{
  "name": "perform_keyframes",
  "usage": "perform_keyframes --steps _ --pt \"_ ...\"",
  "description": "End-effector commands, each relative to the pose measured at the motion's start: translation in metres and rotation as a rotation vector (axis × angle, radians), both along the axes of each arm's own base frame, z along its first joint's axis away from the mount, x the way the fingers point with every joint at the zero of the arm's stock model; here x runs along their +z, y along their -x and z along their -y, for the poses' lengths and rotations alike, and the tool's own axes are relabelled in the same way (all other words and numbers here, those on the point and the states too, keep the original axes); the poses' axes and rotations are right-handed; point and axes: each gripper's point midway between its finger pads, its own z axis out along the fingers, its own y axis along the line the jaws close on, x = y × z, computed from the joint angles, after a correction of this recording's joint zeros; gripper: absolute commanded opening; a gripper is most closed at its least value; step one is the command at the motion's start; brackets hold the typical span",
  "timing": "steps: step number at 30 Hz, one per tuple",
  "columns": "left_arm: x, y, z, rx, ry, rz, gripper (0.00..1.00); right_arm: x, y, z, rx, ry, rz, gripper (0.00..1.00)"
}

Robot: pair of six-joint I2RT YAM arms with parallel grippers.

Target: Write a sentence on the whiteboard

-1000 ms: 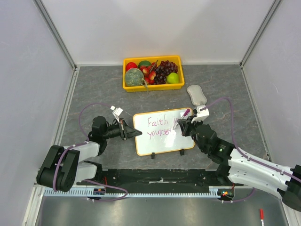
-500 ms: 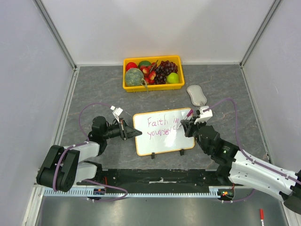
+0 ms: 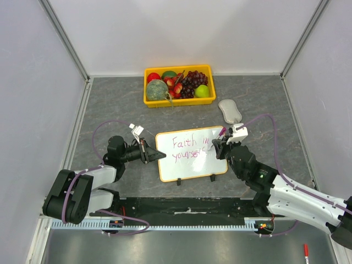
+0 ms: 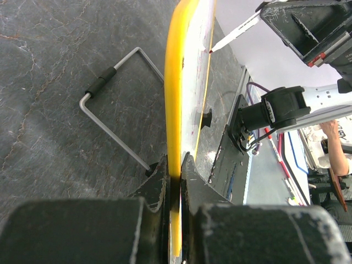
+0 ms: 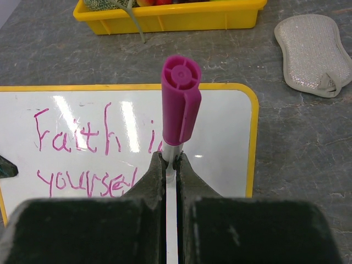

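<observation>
The whiteboard (image 3: 190, 166), white with a yellow rim, stands tilted on wire feet at the table's middle. The sentence (image 3: 188, 148) on it is pink handwriting reading "Faith in" over "yoursel". My left gripper (image 3: 147, 152) is shut on the board's left edge; in the left wrist view its jaws (image 4: 175, 162) clamp the yellow rim (image 4: 175, 93). My right gripper (image 3: 217, 147) is shut on a marker (image 5: 180, 102) with a magenta cap, over the board's right part (image 5: 220, 126). The marker's tip (image 4: 212, 50) touches the board face just right of the sentence (image 5: 77, 140).
A yellow fruit tray (image 3: 179, 102) sits at the back. A grey sponge (image 3: 230, 111) lies right of it, behind the board. The board's wire stand (image 4: 110, 110) rests on the table. A red pen (image 3: 306, 252) lies on the near ledge at the right.
My right gripper has shifted a little to the right with the marker, and the word "in" now shows fully. The left gripper and the board have not moved.
</observation>
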Motion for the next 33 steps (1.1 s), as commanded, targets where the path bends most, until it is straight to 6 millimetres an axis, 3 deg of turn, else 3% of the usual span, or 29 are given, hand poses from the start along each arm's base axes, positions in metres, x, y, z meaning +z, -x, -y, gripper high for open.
perform_keyframes --steps 1,20,33 --pt "-0.007 -0.017 -0.006 0.064 -0.057 0.075 0.02 0.008 -0.005 0.006 -0.041 -0.004 0.024 0.00" --pt "-0.007 -0.017 -0.006 0.062 -0.056 0.076 0.02 -0.023 0.011 0.012 -0.001 0.019 -0.052 0.00" --pt "-0.006 -0.017 -0.006 0.064 -0.056 0.076 0.02 0.008 -0.002 0.013 -0.051 0.020 0.011 0.00"
